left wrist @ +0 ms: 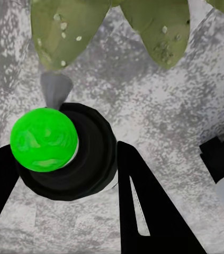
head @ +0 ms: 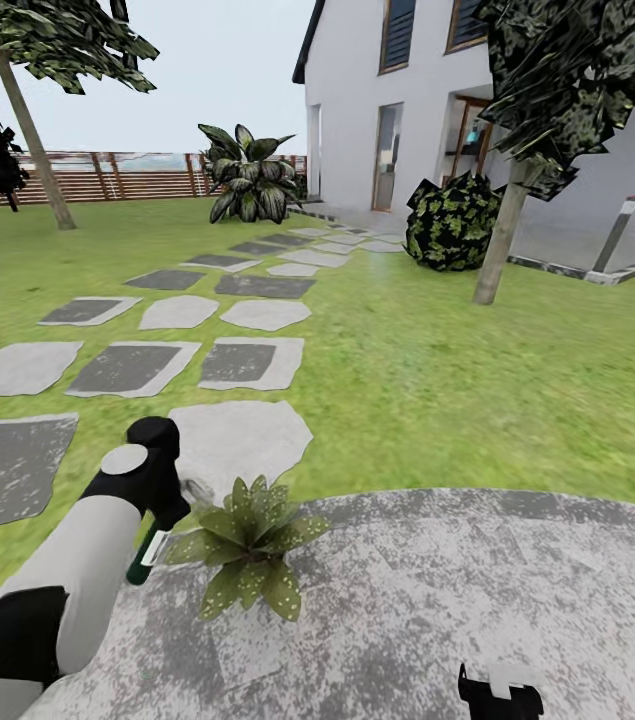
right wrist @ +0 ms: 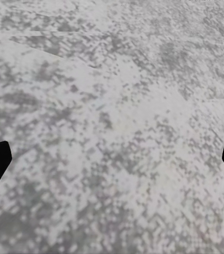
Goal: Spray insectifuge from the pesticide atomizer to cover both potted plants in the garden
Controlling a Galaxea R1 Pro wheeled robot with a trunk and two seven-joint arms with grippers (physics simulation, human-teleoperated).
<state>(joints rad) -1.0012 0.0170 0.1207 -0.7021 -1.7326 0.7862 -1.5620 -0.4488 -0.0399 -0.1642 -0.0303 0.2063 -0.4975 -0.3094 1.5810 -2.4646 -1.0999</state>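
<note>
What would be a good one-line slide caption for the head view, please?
Left gripper holds the pesticide atomizer beside a low potted plant on grey paving.

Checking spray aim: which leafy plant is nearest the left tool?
The low spotted-leaf rosette on the grey paving, right beside the left tool holding the atomizer; the bigger plant stands far off by the fence.

Lighting: bright, even daylight; overcast pale sky (head: 217,70); shadows faint. Quality: renders soft, paving (right wrist: 112,127) texture coarsely pixelated in wrist views; foliage edges jagged.
</note>
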